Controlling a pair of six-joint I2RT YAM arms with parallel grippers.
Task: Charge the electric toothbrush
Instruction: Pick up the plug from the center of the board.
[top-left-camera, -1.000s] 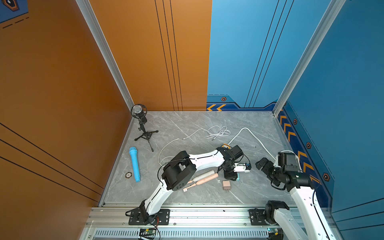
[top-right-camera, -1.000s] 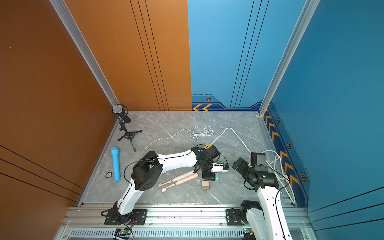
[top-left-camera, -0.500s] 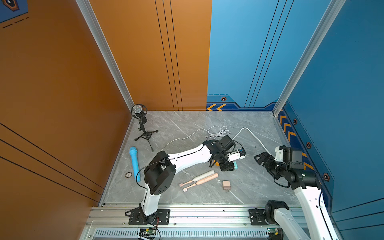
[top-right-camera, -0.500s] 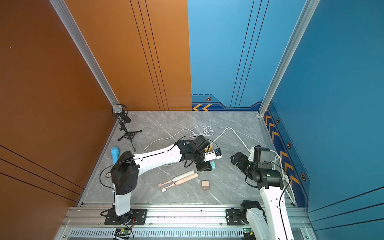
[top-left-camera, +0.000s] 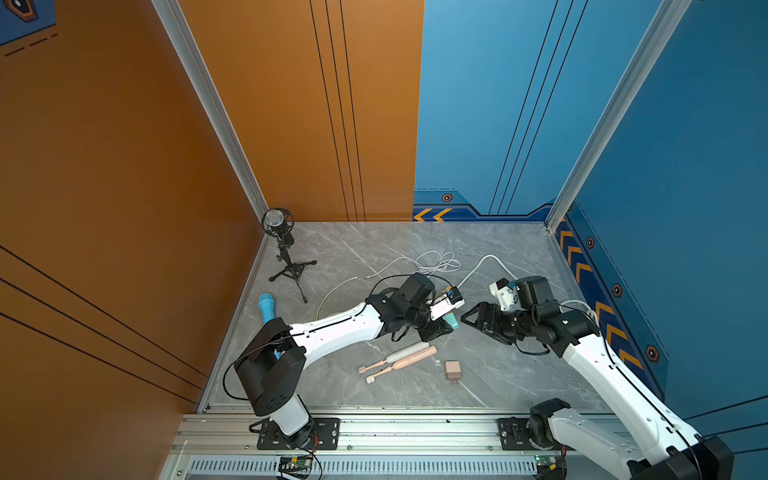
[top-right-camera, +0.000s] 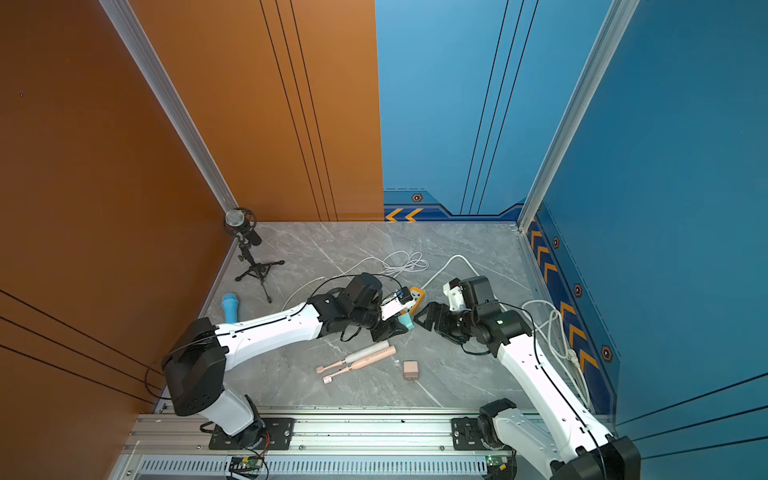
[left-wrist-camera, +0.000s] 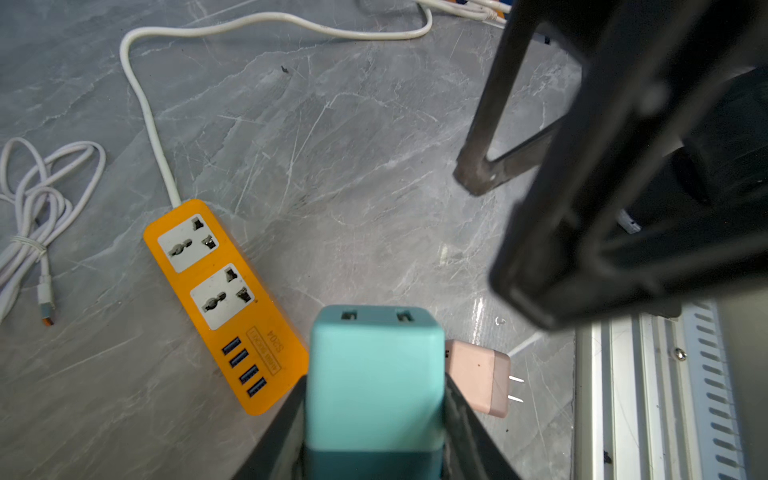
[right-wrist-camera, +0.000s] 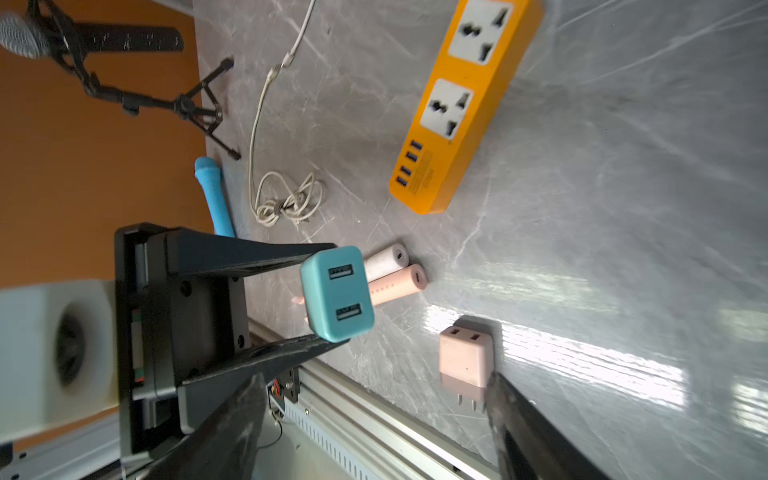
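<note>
— Table (top-left-camera: 374, 245) of grey stone: what's the biggest thing over it?
— Two white arms. The left arm (top-left-camera: 332, 328) ends right above the power strip (left-wrist-camera: 224, 307), and the right arm (top-left-camera: 602, 365) reaches in from the right of that strip.
— And the jaws?
— The left gripper (right-wrist-camera: 332, 293) is clenched on a teal charger (left-wrist-camera: 376, 374). It holds it off the table, just on the robot's side of the strip's USB end, with the two slots turned toward the right gripper (right-wrist-camera: 374, 378). That one is spread wide with nothing between its fingers, near the charger but apart from it.
— What stands around?
— A microphone on a tripod (top-left-camera: 284, 249) stands well to the left of the strip. A blue microphone (top-left-camera: 266, 307) lies flat, also well to its left but nearer the robot. A bundled white cable (top-left-camera: 436, 262) lies just beyond the strip, on its far side from the robot.
— The toothbrush?
— There are two, flat and side by side, on the robot's side of the strip: a white toothbrush (top-left-camera: 407, 352) and a pink toothbrush (top-left-camera: 399, 365). Their heads point away from the strip.
— Smallest?
— A pink charger (top-left-camera: 452, 369) lies flat, farther from the strip than the brushes, with its prongs toward the robot.
</note>
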